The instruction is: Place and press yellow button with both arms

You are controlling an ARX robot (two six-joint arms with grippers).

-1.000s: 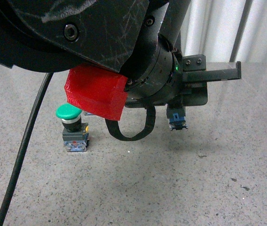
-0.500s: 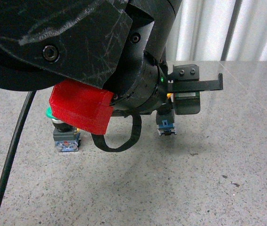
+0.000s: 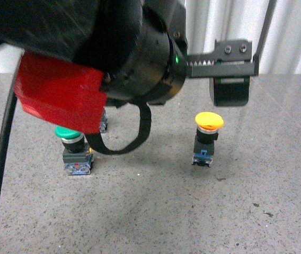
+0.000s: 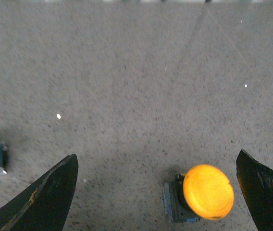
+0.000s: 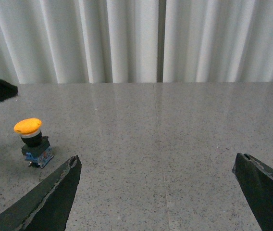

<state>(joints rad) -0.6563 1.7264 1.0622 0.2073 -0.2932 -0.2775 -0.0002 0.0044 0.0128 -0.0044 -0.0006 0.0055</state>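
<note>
The black two-finger left gripper [image 4: 156, 159] has its fingers spread wide and holds nothing. Between them, lower down and closer to one finger than the other, stands the small yellow push-button [image 4: 207, 191], touching neither. It is upright: a glossy yellow mushroom cap over a silver collar, a black body and a blue-green contact block resting on the speckled grey stone-like table [image 3: 203, 217]. In the front view the gripper hangs above the button with clear air between them, its black finger block just right of the cap. The black right gripper [image 5: 156, 161] is likewise spread apart and empty, with the button well off to one side. A green-capped push-button [image 3: 72, 148] stands upright to the left, well apart from the yellow one, its cap partly hidden by a red plastic block [image 3: 60, 95] on the bulky black left arm [image 3: 113, 42].
</note>
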